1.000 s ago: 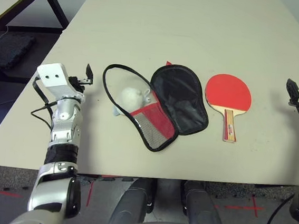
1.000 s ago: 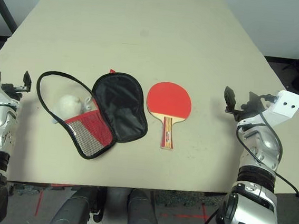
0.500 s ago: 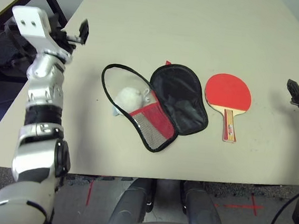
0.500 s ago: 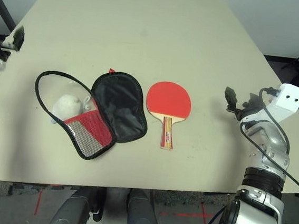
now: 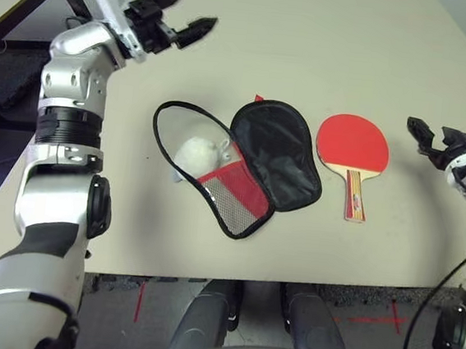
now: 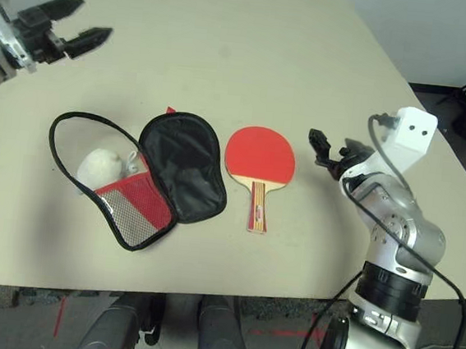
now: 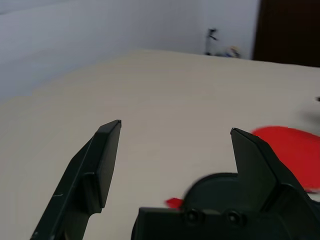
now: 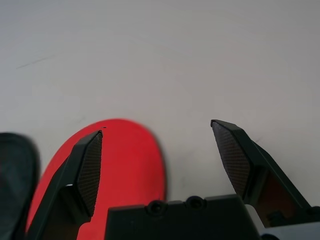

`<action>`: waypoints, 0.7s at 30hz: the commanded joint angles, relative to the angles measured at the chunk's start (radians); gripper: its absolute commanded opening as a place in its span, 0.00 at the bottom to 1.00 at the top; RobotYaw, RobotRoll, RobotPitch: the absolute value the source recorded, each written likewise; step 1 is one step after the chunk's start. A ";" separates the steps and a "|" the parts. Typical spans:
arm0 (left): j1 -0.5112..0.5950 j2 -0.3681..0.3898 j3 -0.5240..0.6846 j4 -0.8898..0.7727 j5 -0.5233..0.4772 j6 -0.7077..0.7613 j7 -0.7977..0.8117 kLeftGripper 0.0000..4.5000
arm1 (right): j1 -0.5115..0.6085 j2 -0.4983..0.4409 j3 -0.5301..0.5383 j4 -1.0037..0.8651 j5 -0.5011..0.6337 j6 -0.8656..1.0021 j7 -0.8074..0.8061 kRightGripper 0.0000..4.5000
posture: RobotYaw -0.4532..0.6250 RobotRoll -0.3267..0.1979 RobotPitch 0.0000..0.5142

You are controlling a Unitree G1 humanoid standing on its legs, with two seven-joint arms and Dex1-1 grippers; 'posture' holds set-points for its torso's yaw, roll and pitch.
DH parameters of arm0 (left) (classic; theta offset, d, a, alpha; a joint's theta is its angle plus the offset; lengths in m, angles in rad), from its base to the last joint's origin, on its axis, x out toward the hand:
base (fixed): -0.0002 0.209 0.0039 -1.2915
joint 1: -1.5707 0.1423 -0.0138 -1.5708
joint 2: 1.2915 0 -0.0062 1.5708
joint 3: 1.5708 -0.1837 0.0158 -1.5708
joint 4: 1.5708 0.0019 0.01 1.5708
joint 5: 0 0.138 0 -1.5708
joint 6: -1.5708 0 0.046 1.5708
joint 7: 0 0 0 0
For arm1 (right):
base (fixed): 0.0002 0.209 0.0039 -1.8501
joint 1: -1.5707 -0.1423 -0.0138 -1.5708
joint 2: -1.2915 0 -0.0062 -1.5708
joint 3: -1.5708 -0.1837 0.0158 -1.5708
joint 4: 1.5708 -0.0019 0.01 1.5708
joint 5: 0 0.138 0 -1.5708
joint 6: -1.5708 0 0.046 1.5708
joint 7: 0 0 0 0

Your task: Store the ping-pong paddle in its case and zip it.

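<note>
From the head camera, the case [image 5: 238,167] lay unzipped on the table [image 5: 312,34], its black-lined flap folded back toward the paddle [image 5: 352,149], which lay flat just beside it on the robot's right, red face up and handle pointing toward the robot. A white pom-pom [image 5: 198,152] sat inside the open case loop. The left gripper [image 5: 188,20] hung raised over the table's far left, fingers spread wide and holding nothing. The right gripper [image 6: 327,153] hovered near the paddle's right side, also wide open and empty. In the left wrist view, its fingers [image 7: 102,160] stood far apart above bare tabletop. In the right wrist view, spread fingers [image 8: 90,165] framed the paddle's red face [image 8: 125,165].
</note>
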 commanded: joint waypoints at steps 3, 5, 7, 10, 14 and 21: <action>0.110 -0.043 -0.068 -0.219 -0.024 0.110 -0.025 1.00 | 0.030 0.035 0.044 -0.154 0.013 0.138 -0.064 1.00 | 0.32 0.62 0.31; 0.161 -0.070 -0.100 -0.330 -0.038 0.158 -0.018 1.00 | 0.028 0.064 0.052 -0.205 0.023 0.205 -0.094 1.00 | 0.31 0.62 0.31; 0.200 -0.084 -0.128 -0.408 -0.033 0.174 -0.013 1.00 | 0.025 0.078 0.057 -0.235 0.019 0.248 -0.107 1.00 | 0.30 0.62 0.30; 0.253 -0.107 -0.154 -0.492 -0.037 0.204 0.012 1.00 | 0.028 0.114 0.070 -0.281 0.009 0.294 -0.132 1.00 | 0.30 0.62 0.30; 0.310 -0.132 -0.175 -0.552 -0.036 0.223 0.045 1.00 | 0.054 0.182 0.102 -0.333 -0.021 0.340 -0.178 1.00 | 0.30 0.62 0.30; 0.387 -0.158 -0.217 -0.561 0.030 0.218 0.142 1.00 | 0.087 0.207 0.139 -0.331 -0.098 0.351 -0.207 1.00 | 0.30 0.62 0.30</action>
